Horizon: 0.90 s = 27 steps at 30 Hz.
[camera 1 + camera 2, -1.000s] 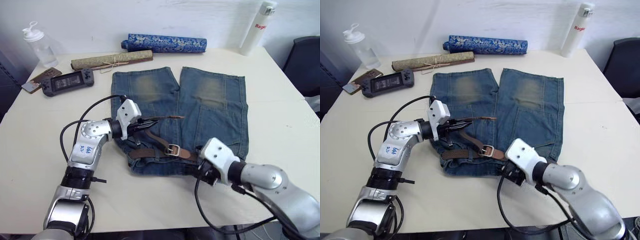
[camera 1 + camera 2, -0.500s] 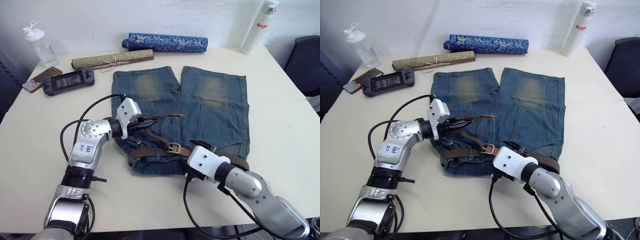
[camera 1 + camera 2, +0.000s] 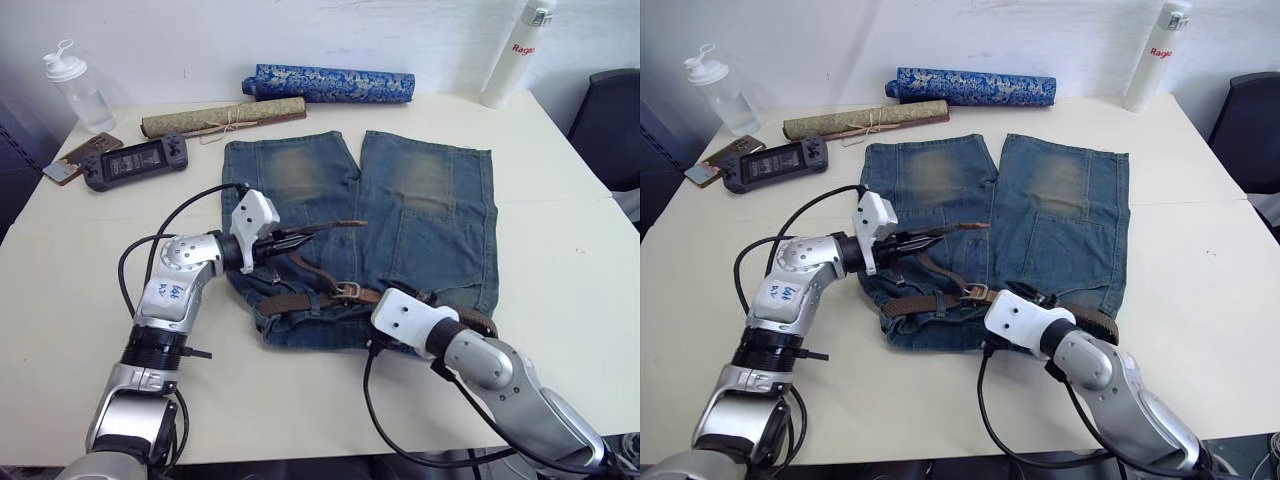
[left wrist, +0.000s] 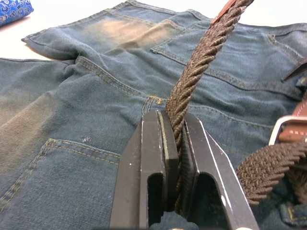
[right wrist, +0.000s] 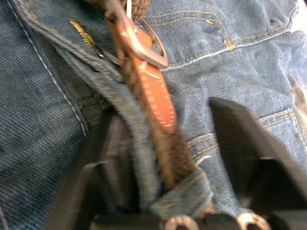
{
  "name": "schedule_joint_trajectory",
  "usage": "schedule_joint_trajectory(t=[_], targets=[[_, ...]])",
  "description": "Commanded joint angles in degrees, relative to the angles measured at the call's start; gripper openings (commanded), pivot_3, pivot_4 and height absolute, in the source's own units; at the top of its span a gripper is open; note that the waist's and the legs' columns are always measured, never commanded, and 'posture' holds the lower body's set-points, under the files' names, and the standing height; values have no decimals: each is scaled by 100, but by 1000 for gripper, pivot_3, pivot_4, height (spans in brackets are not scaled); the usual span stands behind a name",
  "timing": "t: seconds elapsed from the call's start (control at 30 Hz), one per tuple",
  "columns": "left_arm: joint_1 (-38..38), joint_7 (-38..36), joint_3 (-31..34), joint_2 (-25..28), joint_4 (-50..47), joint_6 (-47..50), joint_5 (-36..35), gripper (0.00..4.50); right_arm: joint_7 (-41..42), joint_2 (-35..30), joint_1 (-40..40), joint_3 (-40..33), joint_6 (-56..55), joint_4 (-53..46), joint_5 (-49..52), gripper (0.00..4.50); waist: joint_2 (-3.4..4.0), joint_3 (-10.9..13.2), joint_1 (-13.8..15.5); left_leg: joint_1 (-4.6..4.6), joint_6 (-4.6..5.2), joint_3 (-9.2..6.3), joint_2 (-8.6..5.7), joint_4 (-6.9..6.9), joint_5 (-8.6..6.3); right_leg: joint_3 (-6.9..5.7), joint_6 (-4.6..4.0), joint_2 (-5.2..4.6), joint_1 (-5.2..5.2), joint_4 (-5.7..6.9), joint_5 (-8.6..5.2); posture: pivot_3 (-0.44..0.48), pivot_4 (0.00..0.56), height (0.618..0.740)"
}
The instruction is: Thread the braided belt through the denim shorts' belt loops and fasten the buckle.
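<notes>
A: Okay, where's the belt? And no comparisons, just this instant.

B: The dark-brown woven braided belt (image 3: 320, 300) lies along the waistband of the faded blue denim shorts (image 3: 420, 215), which are spread flat on the cream table (image 3: 560, 240). Its silver metal buckle (image 3: 347, 292) sits mid-waistband. The free end rises off the denim, tan leather tip (image 3: 352, 223) pointing across the shorts.

A: Why raised?

B: The left gripper (image 4: 175, 143) has its jaws clamped on the braid, near the free end, over the shorts' left leg. Likely it's keeping that end taut and clear so it can be fed to the buckle.

A: Right side?

B: The right gripper (image 5: 163, 158) hovers over the waistband just right of the buckle, black fingers (image 5: 240, 139) apart, straddling belt and denim belt loop (image 5: 184, 194). Probably there to pin or pinch the strap. Nothing gripped yet.

A: Anything the wrist views add?

B: The left wrist view proves the clamp on the braid; the head views hardly show it. The right wrist view shows the tan stitched leather tab by the buckle. The head views give the whole layout.
</notes>
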Motion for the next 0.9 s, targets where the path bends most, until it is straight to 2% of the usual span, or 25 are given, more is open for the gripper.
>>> schedule_joint_trajectory(t=[0.03,0.1,0.53,0.9], targets=[[38,80,-195,203,-107,-235,351,0,52,95,-203,22,-92,-38,-230,377,0,0,-1,0,-2,1,0,1,1,2,-1,0,-3,7,0,0,150,637],[58,138,-232,224,-143,-201,416,0,58,162,-285,36,-70,-15,-312,2,0,0,1,0,-3,1,0,2,2,2,-4,0,-6,13,-2,0,150,637],[57,351,-326,464,-330,51,769,0,275,653,-871,382,125,480,-856,2,0,0,-61,-5,-11,1,1,3,6,6,-12,2,-25,34,-7,0,150,637],[205,74,-250,1071,-593,416,699,0,520,771,-866,377,201,543,-1019,2,0,0,-151,-5,-13,-1,1,2,7,6,-16,2,-29,42,-9,0,150,637]])
